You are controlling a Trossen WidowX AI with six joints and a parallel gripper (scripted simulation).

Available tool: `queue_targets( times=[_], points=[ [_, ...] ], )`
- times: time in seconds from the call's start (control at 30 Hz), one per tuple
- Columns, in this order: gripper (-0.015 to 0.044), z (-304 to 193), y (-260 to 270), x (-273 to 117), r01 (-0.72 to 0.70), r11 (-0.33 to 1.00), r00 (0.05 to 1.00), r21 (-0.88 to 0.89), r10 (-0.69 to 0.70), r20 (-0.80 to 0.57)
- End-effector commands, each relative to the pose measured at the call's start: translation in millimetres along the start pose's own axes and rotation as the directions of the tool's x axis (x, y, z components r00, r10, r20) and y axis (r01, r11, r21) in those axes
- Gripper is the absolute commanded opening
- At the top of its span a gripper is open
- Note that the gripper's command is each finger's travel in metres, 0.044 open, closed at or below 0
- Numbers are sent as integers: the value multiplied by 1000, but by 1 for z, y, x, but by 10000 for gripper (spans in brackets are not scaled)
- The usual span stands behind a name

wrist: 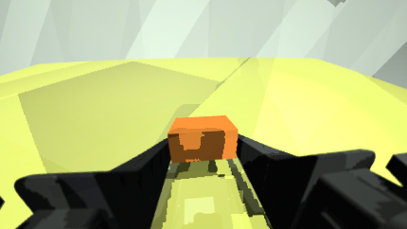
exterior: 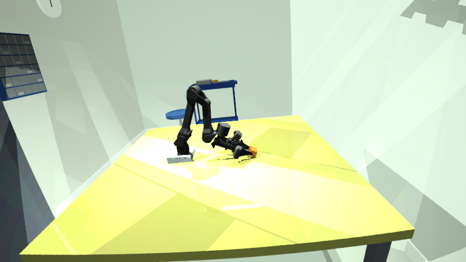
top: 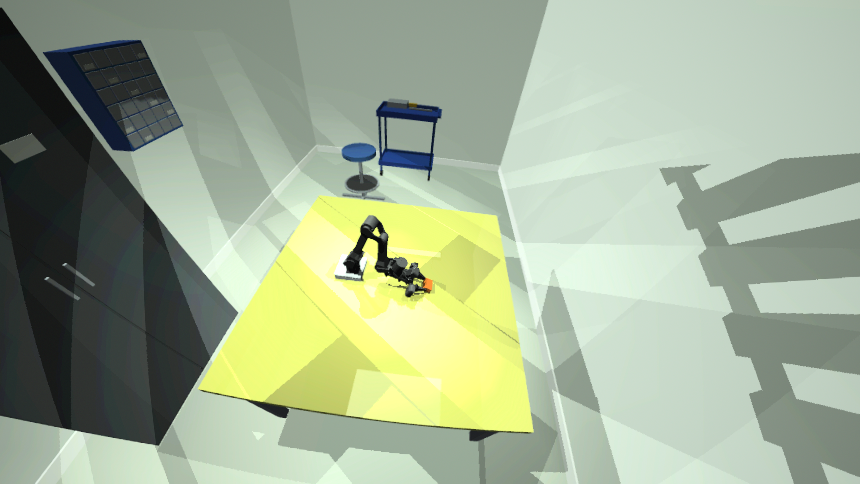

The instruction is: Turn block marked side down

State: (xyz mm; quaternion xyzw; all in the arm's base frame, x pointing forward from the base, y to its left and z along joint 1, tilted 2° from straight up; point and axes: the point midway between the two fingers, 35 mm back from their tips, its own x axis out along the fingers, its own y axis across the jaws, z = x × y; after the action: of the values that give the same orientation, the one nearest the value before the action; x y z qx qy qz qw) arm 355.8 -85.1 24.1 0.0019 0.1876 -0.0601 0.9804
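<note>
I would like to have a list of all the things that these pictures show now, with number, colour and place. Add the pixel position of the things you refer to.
block point(top: 427, 284) point(exterior: 252, 151) point(wrist: 203, 139): 1, orange, between the claw's fingers
table point(top: 385, 331) point(exterior: 260, 228) point(wrist: 322, 95): 1, yellow, under the arm
stool point(top: 358, 151) point(exterior: 175, 114): 1, blue seat, behind the table
cart point(top: 406, 159) point(exterior: 234, 100): 1, blue, beside the stool, items on top
bin rack point(top: 90, 99) point(exterior: 2, 92): 1, blue with grey bins, on the wall
cabinet point(top: 114, 300) point(exterior: 16, 182): 1, black, left in the top view
clock point(exterior: 52, 10): 1, pale, high on the wall, partly cut off
arm point(top: 383, 246) point(exterior: 188, 115): 1, black, on a pale base
claw point(top: 427, 285) point(exterior: 252, 151) point(wrist: 203, 138): 1, black, shut on the block
</note>
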Motion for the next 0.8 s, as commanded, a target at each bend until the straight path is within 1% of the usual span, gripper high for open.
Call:
queue_targets(
  times=[0.0, 0.03, 0.6, 0.77],
  points=[
    [0, 1, 0, 0, -4, 1000, 1000, 6, 4, 6],
    [0, 1, 0, 0, -4, 1000, 1000, 6, 4, 6],
    [440, 1, 0, 0, -4, 1000, 1000, 6, 4, 6],
    [440, 1, 0, 0, -4, 1000, 1000, 6, 4, 6]
  ],
)
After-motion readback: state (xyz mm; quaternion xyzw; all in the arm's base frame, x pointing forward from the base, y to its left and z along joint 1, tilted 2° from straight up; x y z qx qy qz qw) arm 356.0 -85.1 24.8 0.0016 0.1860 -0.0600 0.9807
